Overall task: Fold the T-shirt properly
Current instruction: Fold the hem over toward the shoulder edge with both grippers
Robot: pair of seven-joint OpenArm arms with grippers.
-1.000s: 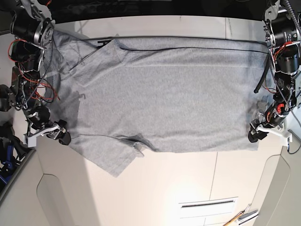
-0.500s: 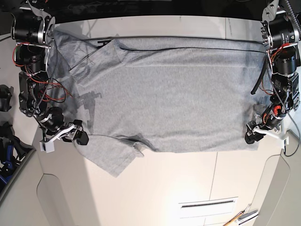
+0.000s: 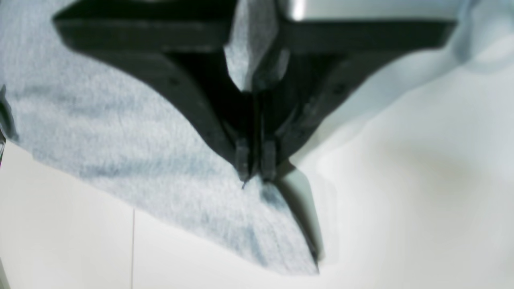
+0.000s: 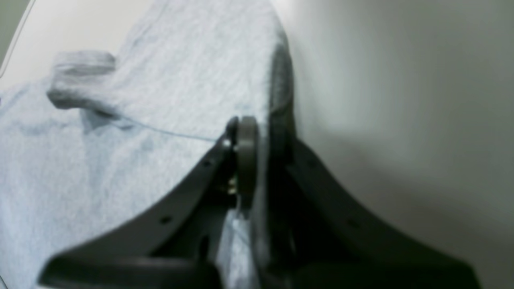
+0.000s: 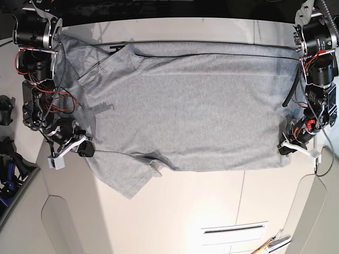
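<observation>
The heather-grey T-shirt [image 5: 185, 111] lies spread flat across the white table [image 5: 212, 206], plain side up, with one sleeve [image 5: 124, 177] pointing toward the front edge. No lettering or neck tag shows. My left gripper [image 5: 285, 148] is at the shirt's front right corner. In the left wrist view it [image 3: 253, 166] is shut on the grey cloth [image 3: 120, 140], with fabric bunched between the fingers. My right gripper [image 5: 86, 151] is at the shirt's left edge beside the sleeve. In the right wrist view it [image 4: 259, 132] is shut on a fold of the cloth [image 4: 120, 160].
A thin dark fold [image 5: 212, 54] runs along the shirt's far edge. A white slotted part [image 5: 233, 229] and hand tools [image 5: 271, 244] lie at the table's front right. Both arms' bodies and red wiring stand along the table's left and right sides.
My right gripper first slid inward along the shirt's left edge, then drew back slightly up and left, shifting that edge. My left gripper edged a little to the right at the corner.
</observation>
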